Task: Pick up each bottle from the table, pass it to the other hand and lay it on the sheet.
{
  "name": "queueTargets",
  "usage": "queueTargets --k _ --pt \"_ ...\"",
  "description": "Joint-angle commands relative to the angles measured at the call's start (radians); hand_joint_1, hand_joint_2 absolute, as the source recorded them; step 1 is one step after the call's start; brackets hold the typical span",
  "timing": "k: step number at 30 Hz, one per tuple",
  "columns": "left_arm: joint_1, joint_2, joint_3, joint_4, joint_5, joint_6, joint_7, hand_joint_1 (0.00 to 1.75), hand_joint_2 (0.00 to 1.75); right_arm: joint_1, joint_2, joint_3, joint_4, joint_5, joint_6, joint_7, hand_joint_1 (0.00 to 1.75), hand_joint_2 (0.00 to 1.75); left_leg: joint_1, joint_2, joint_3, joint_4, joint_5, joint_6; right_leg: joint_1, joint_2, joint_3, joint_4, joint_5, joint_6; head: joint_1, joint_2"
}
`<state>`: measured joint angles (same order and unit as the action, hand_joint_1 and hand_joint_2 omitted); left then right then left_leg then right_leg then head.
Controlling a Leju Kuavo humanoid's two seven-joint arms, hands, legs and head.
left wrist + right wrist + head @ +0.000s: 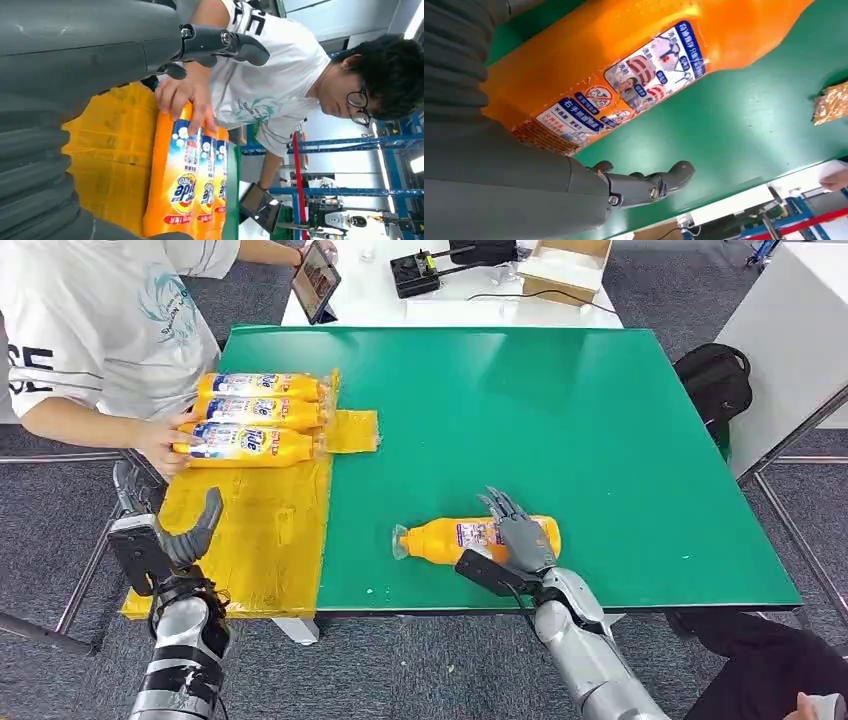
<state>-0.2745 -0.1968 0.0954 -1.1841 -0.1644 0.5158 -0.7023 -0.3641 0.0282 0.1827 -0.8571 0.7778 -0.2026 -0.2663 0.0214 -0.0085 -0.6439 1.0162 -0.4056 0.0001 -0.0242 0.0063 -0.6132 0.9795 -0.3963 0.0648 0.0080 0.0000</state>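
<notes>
A green table (560, 410) fills the space ahead of us, with a yellow sheet (260, 530) draped over its near left corner. Close to the near edge lies one orange bottle (445, 537) on its side — our right hand (520, 535) rests over its base end, fingers spread, thumb not yet wrapped. We should close around the body, not the slick label, before lifting. Our left hand (160, 540) waits open off the sheet's near left edge, ready to receive. Farther along the sheet, three bottles (255, 415) lie side by side — a person's hand (165, 440) touches them.
</notes>
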Motion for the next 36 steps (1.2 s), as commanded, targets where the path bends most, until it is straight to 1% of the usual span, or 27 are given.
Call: queueTargets --k 1,3,4,6,8,9,10,12,13,14,15,18,19,20,21,24,29,30,31,32,33,34,35,36 --pt "-0.042 0.005 -0.028 0.09 0.006 -0.016 0.004 0.0 1.75 -0.109 -0.022 -0.009 0.201 0.008 0.029 0.029 0.0 1.75 0.0 0.0 0.004 -0.001 -0.001 0.001 0.0 -0.001 0.004 -0.001 -0.001 -0.002 0.0 0.0" --pt "-0.046 0.004 -0.03 0.097 0.005 -0.016 0.004 0.0 1.75 -0.12 -0.031 -0.011 0.211 0.008 0.035 0.029 0.0 1.75 0.0 0.0 0.006 -0.001 -0.002 0.002 0.001 -0.001 0.006 -0.001 -0.002 -0.003 0.0 0.0" --pt "-0.049 0.002 -0.029 0.105 0.008 -0.021 0.004 0.0 1.75 -0.137 -0.037 -0.007 0.232 0.015 0.045 0.039 0.0 1.75 0.0 0.0 0.004 -0.001 -0.001 0.001 0.001 -0.002 0.004 -0.001 -0.001 -0.002 0.0 0.0" --pt "-0.056 -0.002 -0.034 0.12 0.009 -0.029 0.004 0.0 1.75 -0.176 -0.05 0.001 0.278 0.027 0.068 0.055 0.0 1.75 0.0 -0.001 0.006 -0.001 -0.001 0.002 0.001 -0.003 0.007 -0.001 -0.002 -0.004 0.0 0.0" --pt "-0.064 -0.006 -0.037 0.134 0.008 -0.035 0.004 0.0 1.75 -0.205 -0.061 0.009 0.305 0.039 0.085 0.07 0.0 1.75 0.0 -0.001 0.005 -0.001 -0.001 0.002 0.001 -0.003 0.006 -0.001 -0.001 -0.003 0.0 0.0" --pt "-0.071 -0.007 -0.039 0.148 0.009 -0.042 0.004 0.0 1.75 -0.232 -0.068 0.018 0.337 0.047 0.107 0.077 0.0 1.75 0.0 -0.001 0.006 0.0 -0.001 0.002 0.001 -0.003 0.007 -0.001 -0.002 -0.003 0.0 0.0" --pt "-0.075 -0.009 -0.042 0.156 0.006 -0.043 0.004 0.0 1.75 -0.247 -0.074 0.024 0.357 0.052 0.122 0.083 0.0 1.75 -0.001 -0.001 0.004 0.0 0.0 0.002 0.0 -0.002 0.004 -0.001 -0.001 -0.002 0.0 0.0" --pt "-0.088 -0.013 -0.048 0.177 0.008 -0.05 0.004 0.0 1.75 -0.286 -0.088 0.035 0.408 0.06 0.157 0.097 0.0 1.75 0.0 -0.001 0.006 0.0 -0.001 0.002 0.001 -0.003 0.007 -0.001 -0.001 -0.003 0.0 0.0" --pt "-0.092 -0.015 -0.051 0.183 0.007 -0.05 0.004 0.0 1.75 -0.296 -0.093 0.036 0.421 0.061 0.165 0.1 0.0 1.75 0.0 -0.001 0.004 0.0 0.0 0.002 0.0 -0.002 0.005 -0.001 0.0 -0.002 0.0 0.0" --pt "-0.096 -0.016 -0.053 0.188 0.007 -0.051 0.004 0.0 1.75 -0.302 -0.097 0.037 0.432 0.061 0.174 0.103 0.0 1.75 0.0 -0.002 0.006 0.0 -0.001 0.002 0.001 -0.003 0.006 -0.001 -0.001 -0.003 0.0 0.0" --pt "-0.106 -0.018 -0.057 0.202 0.006 -0.056 0.004 0.0 1.75 -0.32 -0.106 0.044 0.457 0.066 0.205 0.111 0.0 1.75 0.0 -0.002 0.004 0.0 0.0 0.001 0.0 -0.003 0.005 -0.001 0.0 -0.002 0.0 0.0" --pt "-0.128 -0.023 -0.063 0.235 0.006 -0.063 0.004 0.0 1.75 -0.343 -0.13 0.056 0.495 0.069 0.264 0.112 0.0 1.75 0.0 -0.003 0.006 0.0 0.0 0.002 0.0 -0.004 0.007 -0.001 -0.001 -0.002 0.0 0.0" --pt "-0.133 -0.024 -0.063 0.243 0.009 -0.065 0.004 0.0 1.75 -0.346 -0.134 0.058 0.503 0.069 0.274 0.111 0.12 1.75 0.0 -0.003 0.005 0.0 0.0 0.002 0.0 -0.004 0.006 -0.001 -0.001 -0.001 0.0 0.0" --pt "-0.137 -0.025 -0.065 0.25 0.009 -0.061 0.004 0.0 1.75 -0.351 -0.138 0.059 0.509 0.067 0.286 0.109 0.45 1.75 0.0 -0.003 0.007 0.0 0.0 0.002 0.0 -0.005 0.008 -0.001 -0.001 -0.003 0.0 0.0" --pt "-0.139 -0.024 -0.066 0.251 0.009 -0.06 0.004 0.0 1.75 -0.351 -0.139 0.06 0.511 0.067 0.288 0.109 0.45 1.75 0.0 -0.005 0.008 -0.001 0.0 0.002 0.001 -0.006 0.01 -0.002 -0.002 -0.003 0.0 0.0" --pt "-0.139 -0.024 -0.066 0.251 0.009 -0.06 0.004 0.0 1.75 -0.351 -0.139 0.06 0.511 0.067 0.288 0.109 0.45 1.75 0.0 -0.003 0.008 0.0 0.0 0.002 0.001 -0.004 0.009 -0.002 -0.001 -0.002 0.0 0.0" --pt "-0.139 -0.024 -0.066 0.251 0.009 -0.06 0.004 0.0 1.75 -0.351 -0.139 0.06 0.511 0.067 0.288 0.109 0.45 1.75 0.0 -0.003 0.01 -0.001 -0.001 0.002 0.001 -0.004 0.011 -0.002 -0.001 -0.003 0.0 0.0" --pt "-0.139 -0.023 -0.066 0.252 0.011 -0.063 0.004 0.0 1.75 -0.35 -0.137 0.063 0.514 0.069 0.292 0.11 1.08 1.75 0.0 -0.003 0.008 0.0 0.0 0.002 0.001 -0.004 0.009 -0.001 -0.001 -0.002 0.0 0.0" --pt "-0.143 -0.025 -0.067 0.259 0.014 -0.069 0.004 0.0 1.75 -0.353 -0.141 0.068 0.521 0.069 0.313 0.11 1.45 1.75 0.0 -0.002 0.01 -0.001 -0.001 0.002 0.001 -0.003 0.011 -0.002 -0.001 -0.003 0.0 0.0" --pt "-0.147 -0.025 -0.067 0.264 0.014 -0.07 0.004 0.0 1.75 -0.353 -0.145 0.072 0.524 0.07 0.324 0.11 1.62 1.75 0.0 -0.002 0.008 0.0 0.0 0.001 0.001 -0.003 0.009 -0.002 0.0 -0.002 0.0 0.0" --pt "-0.151 -0.027 -0.068 0.27 0.015 -0.07 0.004 0.0 1.75 -0.354 -0.149 0.074 0.526 0.07 0.331 0.108 1.71 1.75 0.0 -0.003 0.009 0.0 0.0 0.002 0.001 -0.004 0.01 -0.002 -0.001 -0.003 0.0 0.0" --pt "-0.153 -0.028 -0.067 0.275 0.017 -0.071 0.004 0.0 1.75 -0.353 -0.151 0.074 0.527 0.069 0.333 0.106 1.75 1.75 0.0 -0.003 0.01 -0.001 -0.001 0.002 0.001 -0.005 0.012 -0.002 -0.002 -0.003 0.0 0.0" --pt "-0.155 -0.029 -0.067 0.278 0.018 -0.073 0.004 0.0 1.75 -0.349 -0.152 0.075 0.528 0.068 0.336 0.105 1.75 1.75 0.0 -0.003 0.008 0.0 0.0 0.002 0.001 -0.004 0.009 -0.002 -0.001 -0.002 0.0 0.0" --pt "-0.157 -0.03 -0.068 0.284 0.019 -0.073 0.004 0.0 1.75 -0.347 -0.154 0.078 0.528 0.067 0.34 0.102 1.75 1.75 0.0 -0.003 0.009 0.0 0.0 0.002 0.001 -0.004 0.011 -0.002 -0.001 -0.003 0.0 0.0"
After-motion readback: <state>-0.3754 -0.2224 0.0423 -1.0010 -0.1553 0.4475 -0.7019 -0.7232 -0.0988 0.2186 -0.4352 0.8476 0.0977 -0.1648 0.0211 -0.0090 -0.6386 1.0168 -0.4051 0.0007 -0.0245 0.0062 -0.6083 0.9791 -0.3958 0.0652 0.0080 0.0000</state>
